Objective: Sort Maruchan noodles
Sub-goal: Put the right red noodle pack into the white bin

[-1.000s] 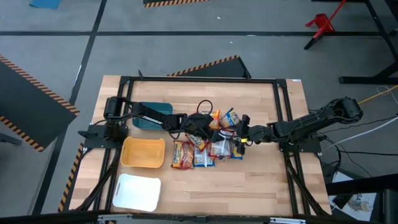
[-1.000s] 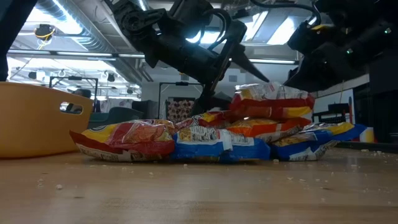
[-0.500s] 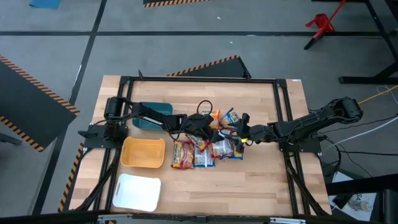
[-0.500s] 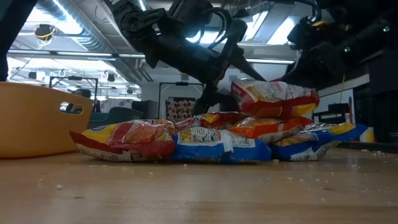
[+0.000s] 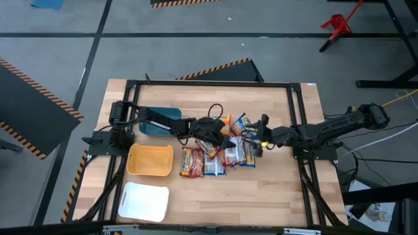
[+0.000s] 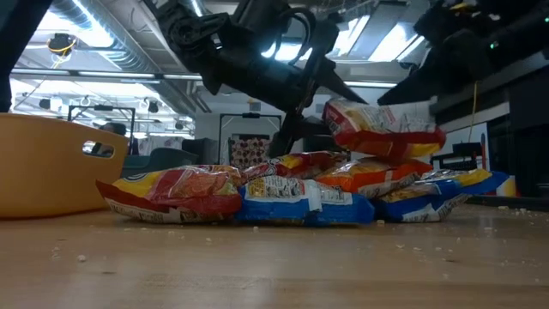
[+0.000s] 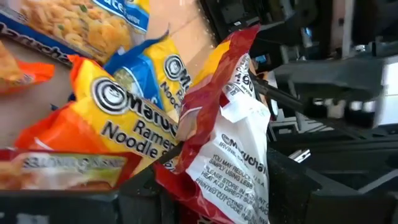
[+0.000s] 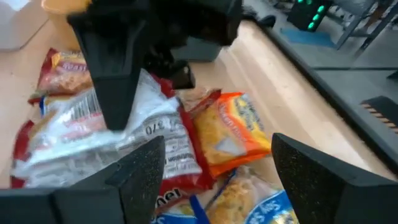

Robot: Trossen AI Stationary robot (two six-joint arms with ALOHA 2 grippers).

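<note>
Several Maruchan packets, orange, red and blue, lie in a pile [image 5: 215, 156] mid-table. My left gripper [image 5: 225, 138] reaches over the pile from the table's left and is shut on a red packet with a white back [image 6: 382, 129], which hangs above the pile. My right gripper [image 8: 211, 180] is open and faces that packet from the table's right, a short way off and touching nothing. An orange packet [image 8: 239, 134] and blue ones [image 6: 296, 199] lie under the lifted one. My left gripper [image 7: 211, 193] pinches the red packet between its two fingers at the end [image 7: 205, 155] nearest the table's left. The fingers [image 6: 319, 93] slant down from the left. The packet is lifted clear of the pile and stretches roughly level toward the right arm, white back showing.
A teal tray [image 5: 160, 121] sits at the left beneath the left arm. A yellow tray [image 5: 150, 160] lies nearer, its rim [image 6: 51, 163] large in the low view, and a white tray [image 5: 144, 201] at the near left. Crumbs dot the bare wood near the front edge.
My right gripper has drawn back toward the table's right edge and risen a little, coming away from the red packet's right end. The packet stays lifted in my left gripper and has shifted slightly right and up.
</note>
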